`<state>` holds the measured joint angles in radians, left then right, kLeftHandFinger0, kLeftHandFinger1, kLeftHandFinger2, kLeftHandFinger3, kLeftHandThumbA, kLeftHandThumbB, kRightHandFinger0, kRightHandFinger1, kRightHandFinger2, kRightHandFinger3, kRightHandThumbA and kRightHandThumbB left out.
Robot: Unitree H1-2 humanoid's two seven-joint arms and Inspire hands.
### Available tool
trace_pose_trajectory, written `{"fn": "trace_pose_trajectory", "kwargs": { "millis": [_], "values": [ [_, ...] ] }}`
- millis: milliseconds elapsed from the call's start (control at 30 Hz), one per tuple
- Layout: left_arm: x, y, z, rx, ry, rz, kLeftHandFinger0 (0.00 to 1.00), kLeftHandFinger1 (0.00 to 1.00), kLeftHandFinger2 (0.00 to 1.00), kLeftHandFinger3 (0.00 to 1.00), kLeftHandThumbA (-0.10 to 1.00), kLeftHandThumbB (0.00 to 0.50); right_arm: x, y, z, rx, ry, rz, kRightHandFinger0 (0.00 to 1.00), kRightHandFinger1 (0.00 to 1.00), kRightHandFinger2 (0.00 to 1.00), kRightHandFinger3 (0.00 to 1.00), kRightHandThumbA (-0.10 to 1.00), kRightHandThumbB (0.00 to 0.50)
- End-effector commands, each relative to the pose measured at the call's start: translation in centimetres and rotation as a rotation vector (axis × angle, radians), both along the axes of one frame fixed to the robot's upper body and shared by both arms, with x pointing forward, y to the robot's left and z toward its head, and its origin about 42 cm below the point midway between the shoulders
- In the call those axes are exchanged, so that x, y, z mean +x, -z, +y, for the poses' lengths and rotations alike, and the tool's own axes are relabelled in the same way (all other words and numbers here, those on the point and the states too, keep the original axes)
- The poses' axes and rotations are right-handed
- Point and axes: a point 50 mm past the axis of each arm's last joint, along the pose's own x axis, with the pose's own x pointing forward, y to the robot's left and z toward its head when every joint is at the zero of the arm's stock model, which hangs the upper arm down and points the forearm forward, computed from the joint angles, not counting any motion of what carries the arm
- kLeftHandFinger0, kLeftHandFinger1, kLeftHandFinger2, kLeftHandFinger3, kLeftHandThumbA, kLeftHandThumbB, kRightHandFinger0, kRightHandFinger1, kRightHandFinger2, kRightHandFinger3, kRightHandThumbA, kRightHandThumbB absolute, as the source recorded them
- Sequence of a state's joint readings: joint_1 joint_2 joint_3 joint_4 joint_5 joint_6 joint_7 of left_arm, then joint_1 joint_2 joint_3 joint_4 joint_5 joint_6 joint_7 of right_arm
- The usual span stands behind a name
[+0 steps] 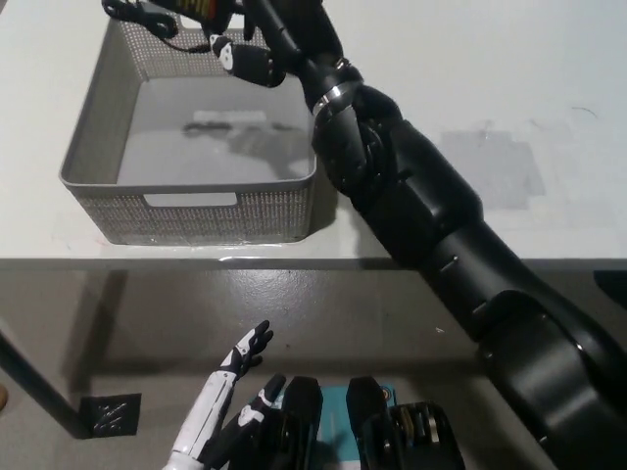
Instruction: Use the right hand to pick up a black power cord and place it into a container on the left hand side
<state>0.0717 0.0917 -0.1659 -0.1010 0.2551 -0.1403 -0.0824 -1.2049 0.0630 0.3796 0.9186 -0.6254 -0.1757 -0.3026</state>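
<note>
The right hand (250, 44) grips a black power cord (147, 18) above the far edge of the gray mesh basket (196, 211) on the white table (470, 196). The thin, looped cord dangles toward the left. The left hand (245, 351) rests low, fingers spread.

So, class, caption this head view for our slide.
Black right hand holds black power cord over grey mesh basket; white left hand rests in front of table.
</note>
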Motion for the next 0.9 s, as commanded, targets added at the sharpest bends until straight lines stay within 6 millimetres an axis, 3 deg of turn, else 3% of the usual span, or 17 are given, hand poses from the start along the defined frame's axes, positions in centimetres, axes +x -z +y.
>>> {"fn": "trace_pose_trajectory", "kwargs": {
  "millis": [0,100,200,233,267,300,333,367,400,433,533,700,867],
  "values": [
    [0.4,-1.1,-0.2,0.015,0.037,-0.072,1.0,1.0,1.0,1.0,0.95,0.107,-0.7,-2.1,2.0,0.039,-0.049,-0.084,0.0,0.32,0.67,0.74,-0.1,0.186],
    [0.7,-1.2,-0.3,0.013,0.042,-0.078,1.0,1.0,1.0,1.0,0.95,0.103,-0.8,-1.5,2.0,0.04,-0.053,-0.078,0.0,0.34,0.7,0.75,-0.1,0.18],
    [1.0,-1.4,-0.4,0.005,0.042,-0.091,1.0,1.0,1.0,1.0,0.94,0.11,-0.6,-1.0,1.9,0.027,-0.05,-0.032,0.03,0.42,0.77,0.81,-0.1,0.156],
    [1.1,-1.5,-0.4,0.003,0.041,-0.095,1.0,1.0,1.0,1.0,0.92,0.111,-0.5,-0.7,1.8,0.022,-0.053,-0.014,0.09,0.43,0.7,0.73,-0.07,0.193],
    [1.1,-1.5,-0.4,0.003,0.042,-0.094,1.0,1.0,1.0,1.0,0.92,0.105,-0.5,-0.5,1.8,0.016,-0.057,0.002,0.18,0.53,0.84,0.87,0.08,0.23],
    [1.2,-1.6,-0.4,0.003,0.043,-0.094,1.0,1.0,1.0,1.0,0.92,0.104,-0.4,-0.4,1.7,0.012,-0.059,0.013,0.21,0.5,0.73,0.77,0.22,0.238],
    [1.3,-1.6,-0.4,0.004,0.044,-0.094,1.0,1.0,1.0,1.0,0.92,0.105,-0.3,-0.3,1.6,-0.024,-0.076,0.066,0.49,0.72,0.89,0.96,0.43,0.316],
    [1.4,-1.6,-0.5,0.003,0.045,-0.095,1.0,1.0,1.0,1.0,0.92,0.116,-0.1,-0.2,1.5,-0.07,-0.092,0.099,0.81,1.0,1.0,1.0,0.71,0.451],
    [1.4,-1.7,-0.5,0.004,0.047,-0.096,1.0,1.0,1.0,1.0,0.92,0.119,0.1,0.1,1.1,-0.154,-0.114,0.147,1.0,1.0,1.0,1.0,0.84,0.496],
    [1.4,-1.7,-0.6,0.005,0.048,-0.096,1.0,1.0,1.0,1.0,0.91,0.115,0.1,0.2,1.0,-0.178,-0.119,0.16,1.0,1.0,1.0,1.0,0.84,0.499],
    [1.7,-1.8,-0.6,0.013,0.055,-0.099,1.0,1.0,1.0,1.0,0.93,0.131,0.3,0.7,0.2,-0.208,-0.106,0.202,1.0,1.0,1.0,1.0,1.0,0.5],
    [2.2,-2.2,-0.7,0.02,0.06,-0.1,1.0,1.0,1.0,1.0,0.94,0.152,0.9,0.6,-1.2,-0.222,-0.095,0.235,1.0,1.0,1.0,1.0,1.0,0.5],
    [2.3,-2.2,-0.8,0.044,0.069,-0.117,1.0,1.0,1.0,1.0,0.94,0.113,1.2,0.8,-2.3,-0.227,-0.079,0.267,1.0,1.0,1.0,1.0,1.0,0.5]
  ]
}}
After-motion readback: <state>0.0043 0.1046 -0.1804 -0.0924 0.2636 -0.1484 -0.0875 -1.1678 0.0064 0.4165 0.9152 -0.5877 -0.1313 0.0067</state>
